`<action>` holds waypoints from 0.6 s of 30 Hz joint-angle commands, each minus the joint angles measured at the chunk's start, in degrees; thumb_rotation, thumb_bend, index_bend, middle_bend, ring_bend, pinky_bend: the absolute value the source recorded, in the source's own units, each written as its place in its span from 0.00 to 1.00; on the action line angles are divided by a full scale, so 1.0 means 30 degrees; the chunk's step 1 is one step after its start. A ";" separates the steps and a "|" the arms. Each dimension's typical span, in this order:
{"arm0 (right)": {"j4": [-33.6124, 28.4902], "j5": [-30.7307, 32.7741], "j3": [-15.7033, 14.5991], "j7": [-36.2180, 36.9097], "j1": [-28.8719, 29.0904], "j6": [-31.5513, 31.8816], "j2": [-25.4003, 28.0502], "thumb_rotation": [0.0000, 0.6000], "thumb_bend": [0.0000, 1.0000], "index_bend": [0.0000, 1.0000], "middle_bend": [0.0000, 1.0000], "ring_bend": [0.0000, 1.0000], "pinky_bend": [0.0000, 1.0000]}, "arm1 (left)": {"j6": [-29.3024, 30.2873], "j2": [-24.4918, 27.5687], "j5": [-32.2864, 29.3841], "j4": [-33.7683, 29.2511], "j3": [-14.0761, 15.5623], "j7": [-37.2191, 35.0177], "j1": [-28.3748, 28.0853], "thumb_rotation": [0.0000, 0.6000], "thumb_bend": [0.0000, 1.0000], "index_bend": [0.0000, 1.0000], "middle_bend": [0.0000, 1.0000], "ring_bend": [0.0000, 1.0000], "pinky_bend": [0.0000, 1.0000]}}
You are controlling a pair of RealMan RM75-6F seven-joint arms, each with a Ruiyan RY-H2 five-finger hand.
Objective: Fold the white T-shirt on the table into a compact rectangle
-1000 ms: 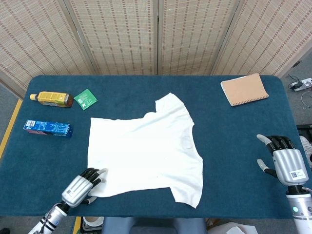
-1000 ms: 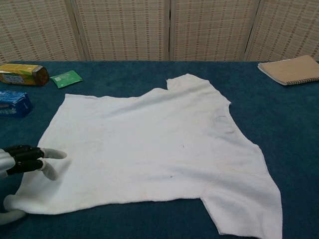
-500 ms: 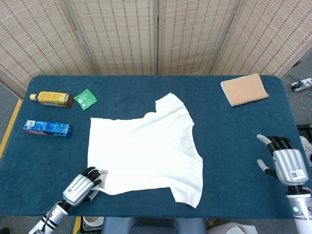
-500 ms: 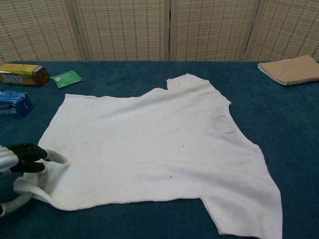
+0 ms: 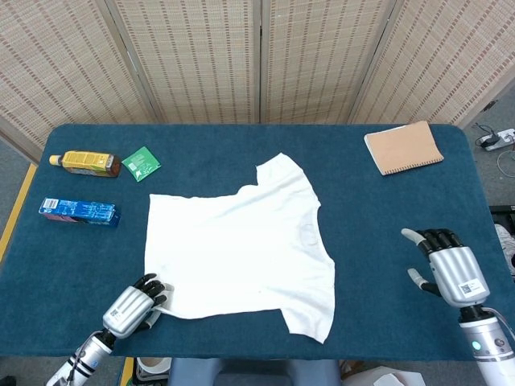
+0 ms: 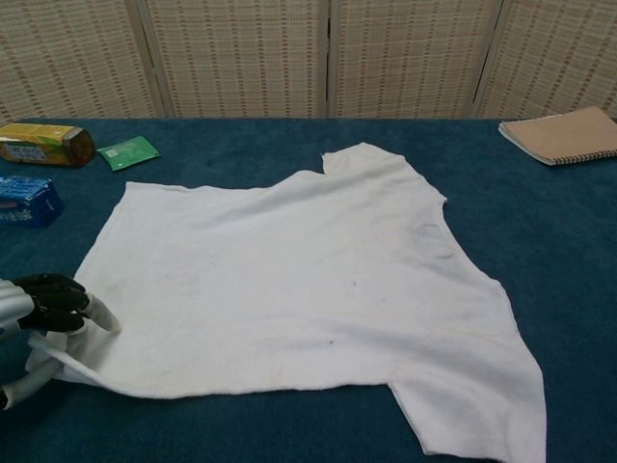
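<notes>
The white T-shirt (image 5: 241, 245) (image 6: 299, 289) lies spread on the blue table (image 5: 378, 217), one sleeve toward the back and one at the front right. My left hand (image 5: 131, 307) (image 6: 43, 313) is at the shirt's near left corner. It grips the hem there, and the corner is lifted and curled up off the cloth. My right hand (image 5: 447, 271) hovers over the table's right side, fingers spread, holding nothing, well away from the shirt. The chest view does not show it.
A tan spiral notebook (image 5: 403, 147) (image 6: 564, 134) lies at the back right. At the left are a yellow bottle (image 5: 84, 163) (image 6: 43, 144) on its side, a green packet (image 5: 142, 163) (image 6: 127, 151) and a blue box (image 5: 80, 212) (image 6: 26, 202).
My left hand has closed on the shirt's near left corner and curled it up. My right hand has shifted left toward the shirt.
</notes>
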 commanded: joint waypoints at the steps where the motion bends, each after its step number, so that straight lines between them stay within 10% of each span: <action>1: 0.0157 -0.1715 -0.0737 0.0150 0.1031 -0.1307 -0.0168 1.00 0.23 0.28 0.31 0.23 0.22 | 0.0109 0.0125 0.0059 -0.0217 0.0012 -0.0047 -0.0041 1.00 0.58 0.73 0.29 0.26 0.12; 18: 0.5001 -0.6881 -0.2415 0.0206 0.4243 -0.3599 -0.4177 1.00 0.09 0.38 0.32 0.17 0.20 | 0.0578 0.0443 0.0141 -0.0867 0.0092 0.0152 0.0085 1.00 0.58 0.73 0.29 0.26 0.12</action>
